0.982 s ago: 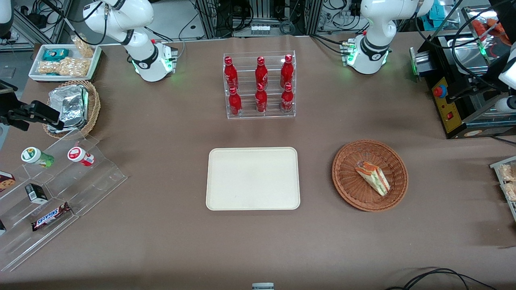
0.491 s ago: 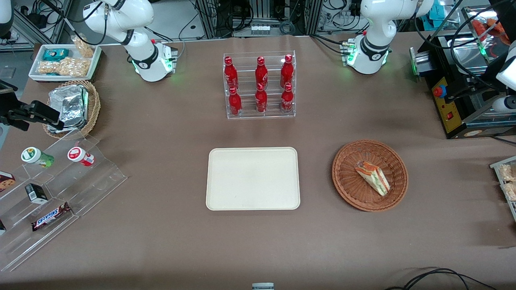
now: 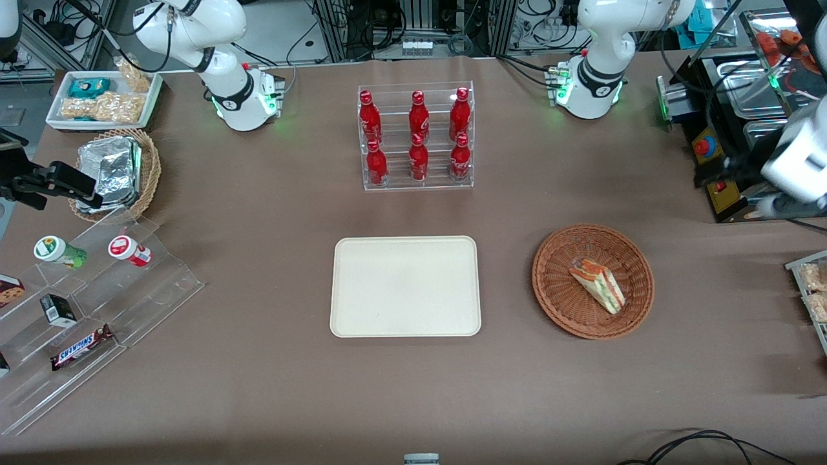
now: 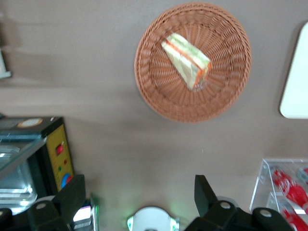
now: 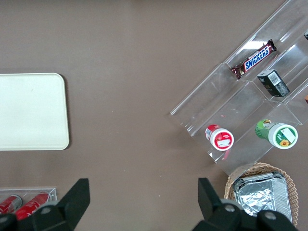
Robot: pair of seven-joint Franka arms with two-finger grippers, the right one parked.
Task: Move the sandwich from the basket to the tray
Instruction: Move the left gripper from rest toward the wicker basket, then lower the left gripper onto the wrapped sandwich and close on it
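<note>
The sandwich (image 3: 597, 284) is a wrapped triangular wedge with green, red and orange layers. It lies in the reddish-brown wicker basket (image 3: 555, 290). The cream tray (image 3: 405, 285) lies flat beside the basket, toward the parked arm's end, with nothing on it. My left gripper (image 3: 720, 171) hovers high at the working arm's end of the table, farther from the front camera than the basket. In the left wrist view the gripper (image 4: 139, 185) is open and empty, well apart from the sandwich (image 4: 186, 60) in the basket (image 4: 159, 91). A corner of the tray (image 4: 296, 86) shows there too.
A clear rack of red bottles (image 3: 417, 135) stands farther from the camera than the tray. A black machine with a yellow panel (image 4: 53, 154) sits under my gripper. A snack bin (image 3: 103, 97), a tan basket of foil packets (image 3: 116, 171) and an acrylic stand (image 3: 97, 284) lie toward the parked arm's end.
My left gripper has come down a little, toward the table. The sandwich, basket and tray have not moved.
</note>
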